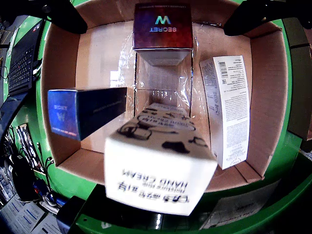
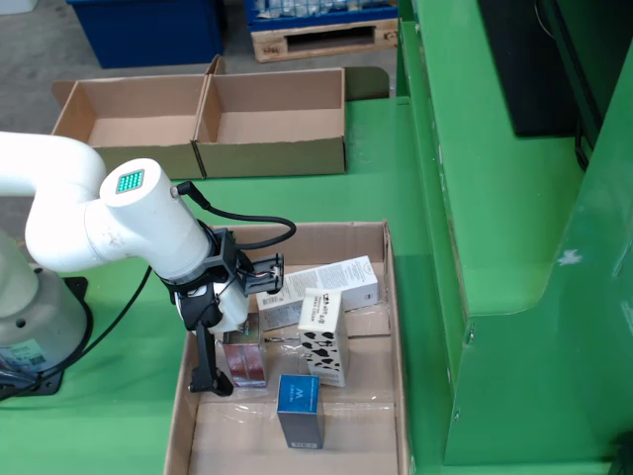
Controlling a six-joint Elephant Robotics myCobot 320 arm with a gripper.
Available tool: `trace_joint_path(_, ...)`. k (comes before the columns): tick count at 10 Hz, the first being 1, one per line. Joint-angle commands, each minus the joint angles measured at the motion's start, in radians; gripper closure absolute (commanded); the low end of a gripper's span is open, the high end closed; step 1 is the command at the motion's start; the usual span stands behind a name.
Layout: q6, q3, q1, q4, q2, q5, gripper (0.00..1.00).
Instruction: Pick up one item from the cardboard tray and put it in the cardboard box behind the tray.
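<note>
Nearest us in the fixed view, the blue carton (image 2: 299,409) stands upright at the front of the cardboard tray (image 2: 326,231). Just behind it stands the red SECRET carton (image 2: 244,361), and that's our pick. The jaws straddle it, spread wide: in the wrist view they sit in the two top corners, well clear of its sides, gripping nothing. Beside it stands the hand cream carton (image 2: 324,334), close enough to get nudged. Behind that, the white carton (image 2: 321,284) lies flat.

We judge the red carton light, stiff at its edges but easily dented on its broad faces, and glossy, so it may slip. We'd take it across two opposite faces near the top with a modest squeeze.

Farther back on the green desk (image 2: 376,178), the cardboard box (image 2: 272,119) waits open.
</note>
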Motion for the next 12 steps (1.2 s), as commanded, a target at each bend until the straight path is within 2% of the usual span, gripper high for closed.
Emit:
trace_joint_path(1, 0.001, 0.025, 0.000, 0.015, 0.012, -0.004, 0.00)
trace_joint_path(6, -0.002, 0.064, -0.006, 0.026, -0.058, -0.002, 0.00)
trace_joint_path(7, -0.014, 0.102, -0.019, 0.030, -0.107, 0.004, 0.00)
trace_joint_path(12, -0.026, 0.128, -0.030, 0.033, -0.134, 0.011, 0.00)
